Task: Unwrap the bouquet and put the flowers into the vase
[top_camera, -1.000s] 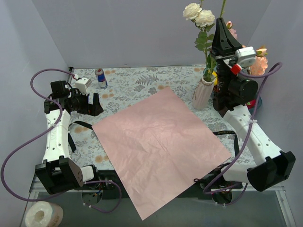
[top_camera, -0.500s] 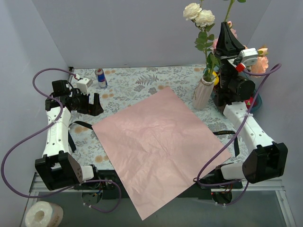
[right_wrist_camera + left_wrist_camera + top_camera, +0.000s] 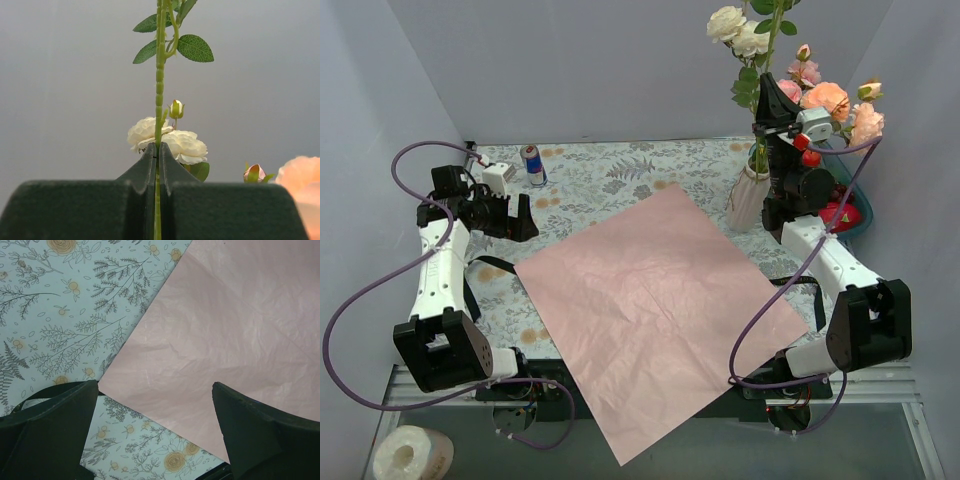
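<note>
The whitish ribbed vase (image 3: 747, 198) stands at the back right on the flowered cloth, with white roses (image 3: 738, 28) rising above it and peach and pink roses (image 3: 828, 100) to its right. My right gripper (image 3: 767, 84) points upward near the vase, shut on a thin green stem (image 3: 160, 75) that runs up to leaves. In the right wrist view, white blooms (image 3: 189, 146) show behind the right gripper (image 3: 158, 148). The pink paper sheet (image 3: 660, 295) lies spread flat mid-table. My left gripper (image 3: 518, 222) hovers open over the sheet's left corner (image 3: 240, 330), with nothing between the left gripper's (image 3: 154, 387) fingers.
A small blue-red can (image 3: 532, 165) stands at the back left. A teal bowl (image 3: 858, 205) with fruit sits behind the right arm. A black strip (image 3: 792, 282) lies on the cloth by the right arm. A white roll (image 3: 412, 455) rests off the front left.
The right arm has swung left and closer to the vase, carrying the stem upright; the peach roses behind it now show. The left arm has barely shifted.
</note>
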### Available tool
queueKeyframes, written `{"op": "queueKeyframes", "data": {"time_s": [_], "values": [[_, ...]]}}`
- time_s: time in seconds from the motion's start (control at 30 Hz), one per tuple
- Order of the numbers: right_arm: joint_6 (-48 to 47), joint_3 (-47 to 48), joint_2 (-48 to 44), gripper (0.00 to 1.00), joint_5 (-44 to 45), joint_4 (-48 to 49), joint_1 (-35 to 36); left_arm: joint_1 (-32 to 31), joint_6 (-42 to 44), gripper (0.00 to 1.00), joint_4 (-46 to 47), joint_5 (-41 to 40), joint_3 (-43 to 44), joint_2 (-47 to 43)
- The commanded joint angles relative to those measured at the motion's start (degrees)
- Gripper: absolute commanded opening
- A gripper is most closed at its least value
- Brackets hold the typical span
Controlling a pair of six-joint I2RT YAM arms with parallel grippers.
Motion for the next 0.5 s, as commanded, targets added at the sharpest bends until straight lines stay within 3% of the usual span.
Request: {"op": "queueKeyframes", "data": {"time_s": [0.0, 0.47], "values": [[-1.31, 0.05, -0.11, 0.01, -0.09, 14.26, -0.24, 0.22, 0.39, 0.98, -0.18, -0.08, 2.67, 0.52], [2.99, 5.15, -0.02, 0.01, -3.34, 13.47, -1.64, 0.22, -0.22, 0.98, -0.7, -0.16, 2.58, 1.58]]}}
